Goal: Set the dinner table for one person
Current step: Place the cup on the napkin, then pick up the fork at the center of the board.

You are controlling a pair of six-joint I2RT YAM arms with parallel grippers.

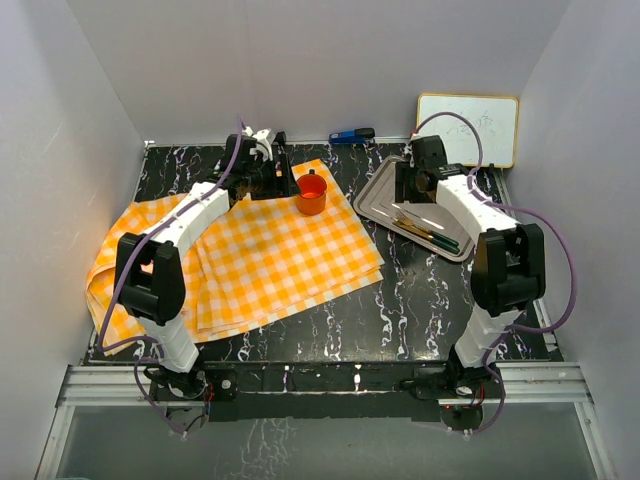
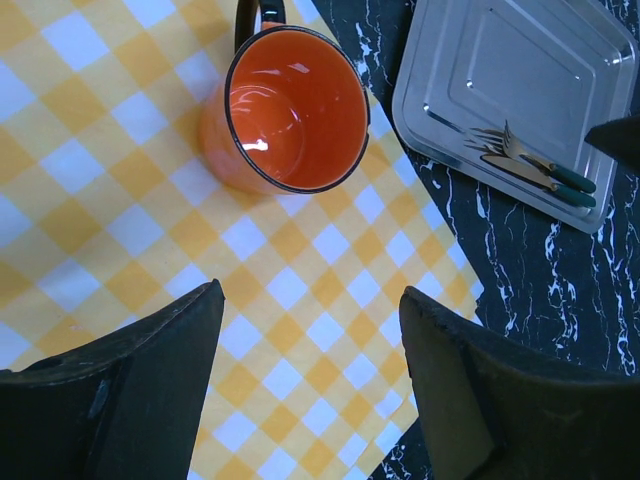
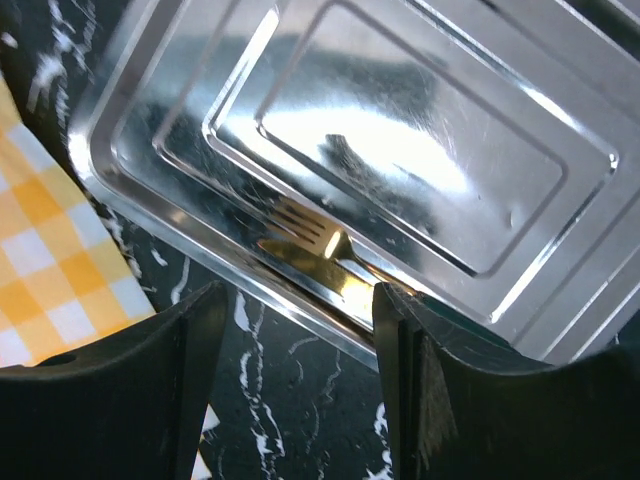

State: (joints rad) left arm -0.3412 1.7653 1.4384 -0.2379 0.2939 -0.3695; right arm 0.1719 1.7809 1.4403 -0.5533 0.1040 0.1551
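Hovering over the orange-and-white checked cloth (image 1: 260,260), the left fingers (image 2: 130,400) stand apart with nothing between them. Only cloth shows in the gap. An orange mug (image 2: 285,110) with a dark rim stands upright on the cloth just beyond the fingertips, near the cloth's far right corner. Its handle points to the far side. No contact between the fingers and the mug.

The worktop (image 1: 430,300) is the big black slab with white veining. It fills the middle of the overhead view and carries everything. The cloth covers its left half, rumpled and layered, and reaches the left edge.

A steel tray (image 1: 380,200) sits on the far right part of the worktop, turned diagonally. It is just beside the cloth, with a strip of black worktop between them. A fork (image 3: 305,225) and a knife (image 3: 300,258) lie side by side inside the tray along its near rim. Both have green handles, seen in the left wrist view, pointing right.

The right fingers (image 3: 500,400) are over the tray, spread wide and gripping nothing. The fork tines and knife tip show in the gap between them. The fingertips do not touch the tray.

A small whiteboard (image 1: 467,128) leans at the far right corner. A blue and black stapler (image 1: 350,134) lies at the far edge.
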